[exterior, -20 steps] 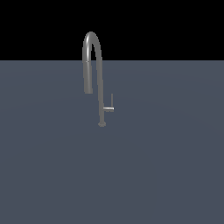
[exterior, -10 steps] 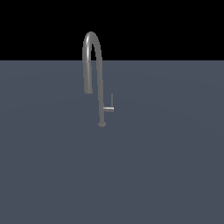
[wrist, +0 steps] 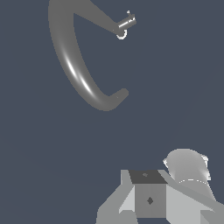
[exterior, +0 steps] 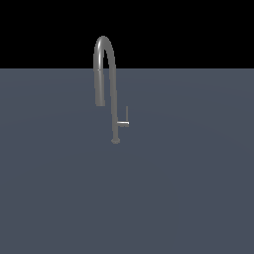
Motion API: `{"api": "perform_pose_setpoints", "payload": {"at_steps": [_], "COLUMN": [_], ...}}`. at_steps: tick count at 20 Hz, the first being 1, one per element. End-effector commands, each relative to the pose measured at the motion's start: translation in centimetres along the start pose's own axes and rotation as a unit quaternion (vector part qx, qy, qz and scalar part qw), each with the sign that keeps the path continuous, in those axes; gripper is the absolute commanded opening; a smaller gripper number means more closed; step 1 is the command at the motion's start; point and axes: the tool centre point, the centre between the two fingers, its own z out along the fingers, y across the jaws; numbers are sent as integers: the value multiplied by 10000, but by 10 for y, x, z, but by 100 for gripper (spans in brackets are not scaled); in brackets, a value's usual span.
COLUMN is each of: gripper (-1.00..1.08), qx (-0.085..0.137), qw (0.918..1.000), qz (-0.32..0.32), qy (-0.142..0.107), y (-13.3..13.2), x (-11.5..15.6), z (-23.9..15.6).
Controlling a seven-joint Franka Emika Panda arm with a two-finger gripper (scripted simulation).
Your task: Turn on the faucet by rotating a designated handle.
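Note:
In the exterior view the faucet point(exterior: 114, 94) stands upright on the grey floor, its arched spout curving down toward the exterior view's left. The handle point(exterior: 125, 120) is a short stub off the lower stem, on the exterior view's right, ending in a thin rod that points up. From above, the wrist view shows the faucet point(wrist: 72, 70) as a curved tube, and the handle point(wrist: 127, 22) as a small stub beside the stem. No gripper fingers show in the exterior view, and it shows no arm.
Grey blocky and rounded robot parts point(wrist: 166, 197) fill one corner of the wrist view, well apart from the faucet. A flat dark grey-blue floor point(exterior: 188, 198) spreads all around the faucet's small round base point(exterior: 115, 141).

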Motion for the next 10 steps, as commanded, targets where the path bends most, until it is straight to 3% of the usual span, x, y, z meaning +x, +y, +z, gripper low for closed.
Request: {"api": "perform_pose_setpoints", "payload": {"at_steps": [1, 6, 10], "gripper": [-100, -100, -100], "qx": [233, 708, 1102], "qw": [9993, 9936, 9846], "qz": [218, 656, 1016], "qy": [-190, -580, -903], "y": [-3, -8, -11], "x": [17, 51, 79], "z": [2, 9, 16]}}
